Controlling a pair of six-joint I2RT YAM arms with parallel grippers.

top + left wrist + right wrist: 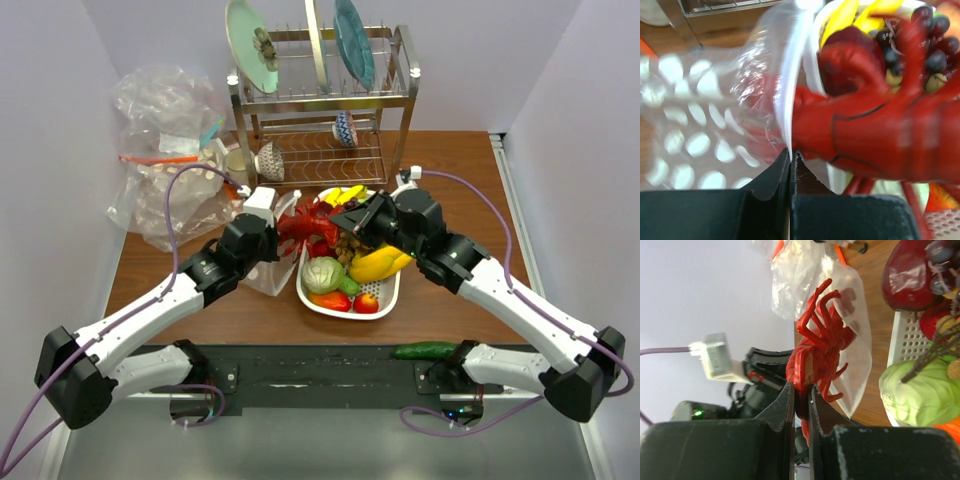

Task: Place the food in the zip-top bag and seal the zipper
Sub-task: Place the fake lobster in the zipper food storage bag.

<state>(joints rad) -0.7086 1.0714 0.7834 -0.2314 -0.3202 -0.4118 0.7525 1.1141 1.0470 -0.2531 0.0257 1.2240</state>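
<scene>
The left pincer (791, 155) is closed on the mouth edge of the zip-top bag (270, 278). A thin white strip of the plastic goes up from between its two jaws. The bag is clear with white dots and it hangs beside the left rim of the white tray (904, 340), near the middle of the desk.

The right pincer (801, 390) is closed on the red lobster (310, 225) and grips it by the body, with the legs spread out above the jaws. The lobster is between the bag and the tray, at the far left corner of the tray. In the left wrist view its body lies just to the right of the gripped bag edge, and some red also shows through the plastic on the left of this edge. I cannot tell how much of the lobster is inside the bag.

In the tray lie a pale green cabbage (322, 273), yellow bananas (378, 263), an orange-red pepper (331, 300) and a dark red apple (910, 280).

A dish rack (320, 110) stands at the far edge of the desk, and a bulky clear bag (165, 150) is in the far left corner. A green cucumber (425, 350) lies at the near edge, on the right.
</scene>
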